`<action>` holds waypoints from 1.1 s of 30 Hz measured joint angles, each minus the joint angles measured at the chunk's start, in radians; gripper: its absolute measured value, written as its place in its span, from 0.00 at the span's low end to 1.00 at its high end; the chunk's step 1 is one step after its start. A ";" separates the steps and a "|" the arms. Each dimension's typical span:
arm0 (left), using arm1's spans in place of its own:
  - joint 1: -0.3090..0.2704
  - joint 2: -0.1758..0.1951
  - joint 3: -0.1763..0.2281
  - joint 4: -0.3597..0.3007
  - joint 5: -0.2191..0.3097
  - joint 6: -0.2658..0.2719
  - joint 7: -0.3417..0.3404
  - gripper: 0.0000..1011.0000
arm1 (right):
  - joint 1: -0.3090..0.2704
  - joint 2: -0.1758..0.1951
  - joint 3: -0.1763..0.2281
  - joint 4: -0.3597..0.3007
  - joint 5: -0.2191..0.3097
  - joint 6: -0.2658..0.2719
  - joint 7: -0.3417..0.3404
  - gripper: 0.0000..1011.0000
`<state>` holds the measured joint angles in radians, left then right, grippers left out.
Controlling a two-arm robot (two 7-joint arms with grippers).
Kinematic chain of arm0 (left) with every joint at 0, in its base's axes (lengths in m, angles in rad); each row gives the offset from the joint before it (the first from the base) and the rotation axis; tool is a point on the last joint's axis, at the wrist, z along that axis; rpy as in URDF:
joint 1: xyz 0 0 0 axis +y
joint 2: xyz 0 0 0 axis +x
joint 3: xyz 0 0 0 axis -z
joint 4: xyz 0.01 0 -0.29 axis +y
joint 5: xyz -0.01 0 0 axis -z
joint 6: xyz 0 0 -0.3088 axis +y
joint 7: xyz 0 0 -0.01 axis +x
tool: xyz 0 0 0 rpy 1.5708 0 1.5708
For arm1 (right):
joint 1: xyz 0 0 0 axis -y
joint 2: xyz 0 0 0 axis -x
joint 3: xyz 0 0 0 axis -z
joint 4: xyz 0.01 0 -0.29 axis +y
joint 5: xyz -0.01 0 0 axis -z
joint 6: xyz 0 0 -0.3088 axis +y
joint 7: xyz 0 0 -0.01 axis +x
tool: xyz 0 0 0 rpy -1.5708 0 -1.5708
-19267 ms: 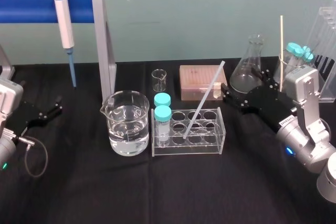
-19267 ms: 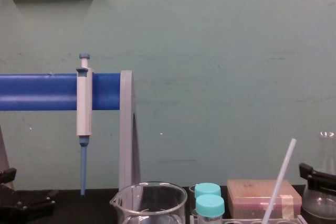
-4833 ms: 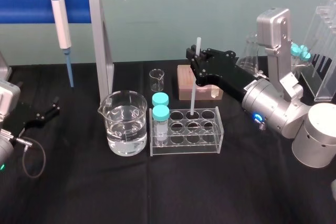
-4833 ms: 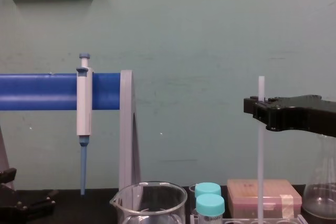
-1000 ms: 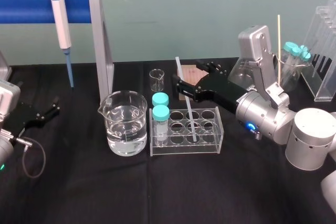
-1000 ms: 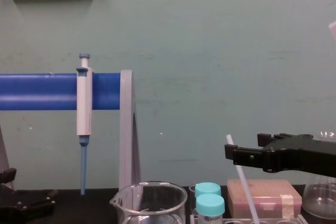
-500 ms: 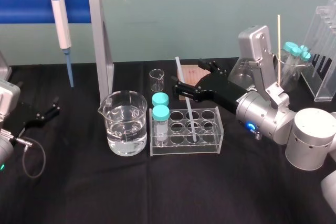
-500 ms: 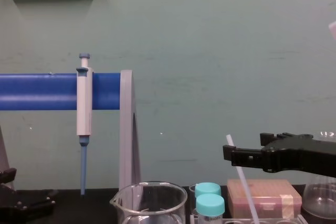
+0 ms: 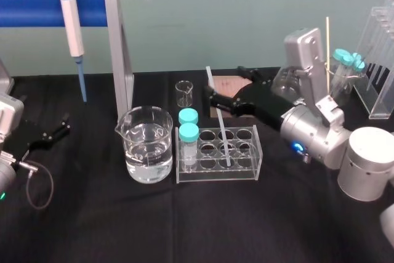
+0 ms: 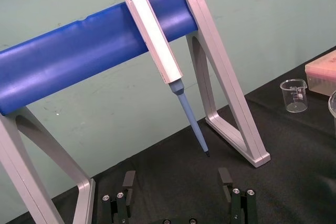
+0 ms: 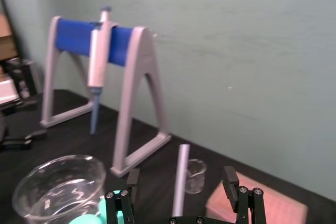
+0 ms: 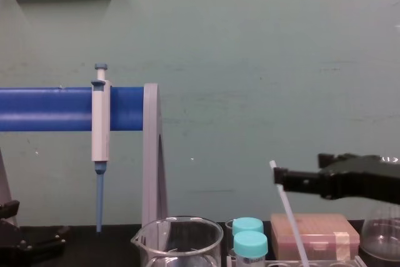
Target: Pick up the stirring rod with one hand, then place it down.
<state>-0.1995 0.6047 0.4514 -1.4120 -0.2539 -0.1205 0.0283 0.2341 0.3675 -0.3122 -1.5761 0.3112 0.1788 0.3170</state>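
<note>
Moved: right gripper, black and flat-jawed, has drawn back slightly rightward since half a second ago; long, thin, white translucent stirring rod has stayed put.
Rod: leans in the clear plastic test-tube rack, foot in a middle hole, top tilted toward the robot's left.
Hand state: jaws spread, holding nothing.
Relation: rod's top sits just left of the fingertips, in line with their gap.
Idle arm: left gripper parked far left, jaws spread.
</note>
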 joint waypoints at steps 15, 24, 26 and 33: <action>0.000 0.000 0.000 0.000 0.000 0.000 0.000 0.99 | -0.157 -0.003 0.144 -0.154 -0.016 0.048 -0.135 0.99; 0.000 0.000 0.000 0.000 0.000 0.000 0.000 0.99 | -0.209 -0.012 0.178 -0.173 -0.038 0.107 -0.160 0.99; 0.000 0.000 0.000 0.000 0.000 0.000 0.000 0.99 | -0.212 -0.015 0.182 -0.171 -0.045 0.112 -0.160 0.99; 0.000 0.000 0.000 0.000 0.000 0.000 0.000 0.99 | -0.213 -0.016 0.184 -0.170 -0.049 0.114 -0.160 0.99</action>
<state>-0.1995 0.6047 0.4514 -1.4120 -0.2539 -0.1205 0.0283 0.0208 0.3514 -0.1280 -1.7459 0.2621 0.2926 0.1571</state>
